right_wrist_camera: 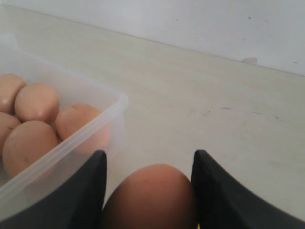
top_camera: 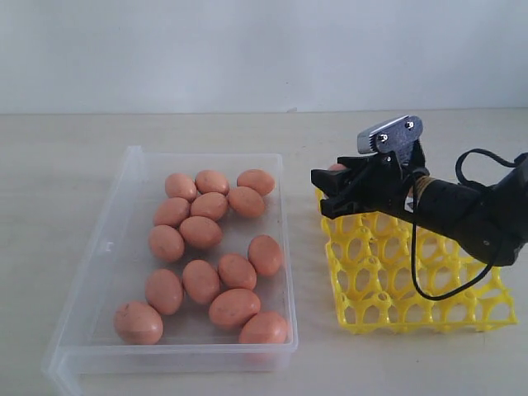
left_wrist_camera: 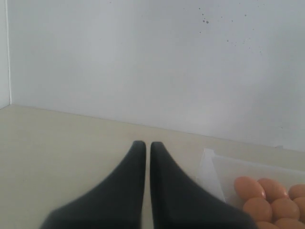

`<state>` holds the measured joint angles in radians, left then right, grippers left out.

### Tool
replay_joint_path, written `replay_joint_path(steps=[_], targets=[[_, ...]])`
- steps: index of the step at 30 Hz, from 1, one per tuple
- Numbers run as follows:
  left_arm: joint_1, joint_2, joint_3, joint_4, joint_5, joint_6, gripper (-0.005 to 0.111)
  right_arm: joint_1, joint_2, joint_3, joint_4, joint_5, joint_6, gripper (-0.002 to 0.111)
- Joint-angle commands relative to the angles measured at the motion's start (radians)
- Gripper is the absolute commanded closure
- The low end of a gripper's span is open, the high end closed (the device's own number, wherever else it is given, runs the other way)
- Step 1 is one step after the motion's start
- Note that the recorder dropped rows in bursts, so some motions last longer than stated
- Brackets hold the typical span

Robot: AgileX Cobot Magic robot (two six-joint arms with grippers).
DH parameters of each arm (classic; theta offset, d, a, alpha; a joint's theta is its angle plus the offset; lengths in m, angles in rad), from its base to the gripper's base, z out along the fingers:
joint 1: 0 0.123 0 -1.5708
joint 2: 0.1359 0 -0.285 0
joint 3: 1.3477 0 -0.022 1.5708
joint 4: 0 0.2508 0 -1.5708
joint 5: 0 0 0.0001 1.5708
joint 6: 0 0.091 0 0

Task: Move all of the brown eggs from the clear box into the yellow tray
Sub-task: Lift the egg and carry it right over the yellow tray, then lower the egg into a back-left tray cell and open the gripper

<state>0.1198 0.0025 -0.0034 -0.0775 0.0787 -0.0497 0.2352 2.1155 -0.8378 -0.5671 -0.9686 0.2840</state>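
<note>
Brown egg [right_wrist_camera: 150,195] held over the yellow tray [top_camera: 367,313] corner.
Right gripper [right_wrist_camera: 150,155] clamps the egg, jaws wide; an off-centre release risks it rolling off the rim onto the table [top_camera: 330,363].

Soft, even, slightly washed-out light fills all three views — only faint shadows lie under the brown eggs [top_camera: 200,280] and the clear box [top_camera: 124,247] shows a mild sheen — while the wrist views' nearest foreground is softly blurred.

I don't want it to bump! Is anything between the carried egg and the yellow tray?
Nothing visible does. The right tool holds the egg over a corner of the yellow tray; visible cups are empty.
</note>
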Motion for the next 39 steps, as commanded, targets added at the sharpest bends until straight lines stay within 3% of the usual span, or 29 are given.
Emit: replay_joint_path(steps=[1,15,18,26,39], targets=[[-0.002,-0.002,0.003,-0.009,-0.002,-0.009,0.103,-0.007,0.013,-0.012,-0.002,0.003,-0.01,0.109],[-0.002,-0.002,0.003,-0.009,-0.003,-0.009,0.103,-0.007,0.013,-0.012,0.009,0.017,-0.014,0.108],[-0.002,-0.002,0.003,-0.009,-0.003,-0.009,0.103,-0.007,0.013,-0.012,0.009,0.017,-0.014,0.1],[-0.002,-0.002,0.003,-0.009,-0.001,-0.009,0.103,-0.007,0.013,-0.012,0.012,0.027,-0.005,0.06],[-0.002,-0.002,0.003,-0.009,-0.001,-0.009,0.103,-0.007,-0.037,-0.012,0.035,0.015,0.008,0.058]])
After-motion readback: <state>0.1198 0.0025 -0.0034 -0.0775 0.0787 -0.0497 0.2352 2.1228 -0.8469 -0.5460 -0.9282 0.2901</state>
